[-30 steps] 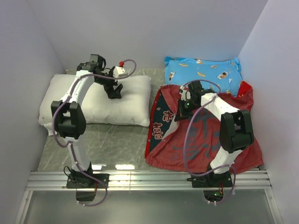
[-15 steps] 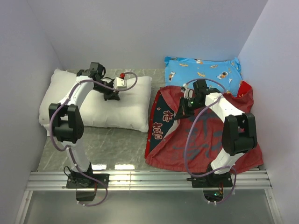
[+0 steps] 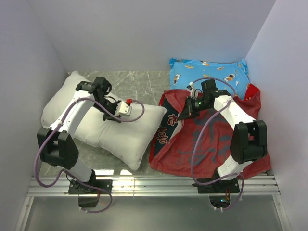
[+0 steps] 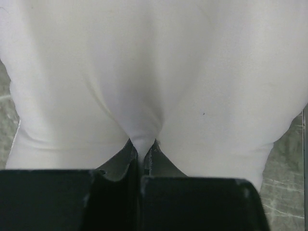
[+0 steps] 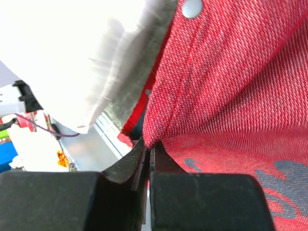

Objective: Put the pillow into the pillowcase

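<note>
The left arm [image 3: 72, 113] goes up from its base, bends at the elbow by the left wall, then folds back down onto the pillow [image 3: 98, 132]. The left gripper [image 4: 143, 144] is squeezed tight, with a small fold of the white pillow cloth pinched between its fingers. The pillow lies slanted on the left side of the table [image 3: 139, 84], and its right corner sits just beside the pillowcase [image 3: 211, 139]. The right arm [image 3: 238, 120] goes up from its base, bends at the elbow by the right wall and leans left. The right gripper [image 5: 147, 144] is squeezed tight too, and it holds the red edge of the pillowcase near the top left corner. The pillowcase is spread on the right side of the table, with dark grey marks facing up. A blue pillow [image 3: 209, 74] with cartoon pictures lies behind it in the far corner.
</note>
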Tool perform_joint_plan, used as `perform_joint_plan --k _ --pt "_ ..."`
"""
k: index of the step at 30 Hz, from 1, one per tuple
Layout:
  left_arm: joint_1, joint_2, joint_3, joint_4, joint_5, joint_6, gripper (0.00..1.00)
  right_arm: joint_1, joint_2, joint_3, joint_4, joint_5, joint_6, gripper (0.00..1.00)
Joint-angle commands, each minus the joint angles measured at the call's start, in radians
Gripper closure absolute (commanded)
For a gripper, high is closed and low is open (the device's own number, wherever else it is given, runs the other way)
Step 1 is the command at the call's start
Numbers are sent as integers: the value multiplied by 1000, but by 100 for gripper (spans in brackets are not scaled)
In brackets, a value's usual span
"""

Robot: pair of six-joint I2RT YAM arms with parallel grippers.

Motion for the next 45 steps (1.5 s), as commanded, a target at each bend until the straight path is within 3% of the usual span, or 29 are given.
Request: perform_joint_plan --k 1,17,21,22,23,25,28,29,32,35,39,40,41,42,45 --pt "-73 -6 -3 -50 2 9 100 -5 -79 20 6 -78 -27 100" --pt "-349 184 279 106 22 -86 100 36 -148 -15 -65 -156 -149 100" --pt "-346 244 362 304 13 -262 100 44 -154 -29 -115 -149 -201 100" --pt "-342 249 363 365 -5 -367 100 45 -155 -35 -141 -146 -214 100" --pt "-335 250 338 540 -47 -433 100 45 -158 -38 -152 -138 -223 100" --pt "-322 257 300 725 -119 -631 100 45 -171 -53 -161 -124 -235 100" --pt "-323 293 260 922 -267 -817 100 45 -181 -66 -143 -100 -215 100" --pt "-343 316 222 1006 -385 -898 100 45 -178 -63 -123 -80 -188 100" --pt "-360 301 142 1085 -420 -920 100 44 -168 -57 -82 -54 -140 100" --pt "-366 277 64 1090 -369 -949 98 41 -147 -35 -36 23 -87 97" --pt "-361 255 69 960 -299 -994 50 16 -109 -8 9 92 -21 89" --pt "-351 244 74 932 -267 -993 43 9 -102 -4 17 100 8 85" --pt "-342 208 71 907 -237 -1000 37 4 -99 2 18 101 19 73" --pt "-329 185 65 884 -160 -1006 2 -4 -87 5 15 82 24 71" --pt "-286 110 97 779 -49 -1008 1 -14 -98 -10 -3 66 27 68"
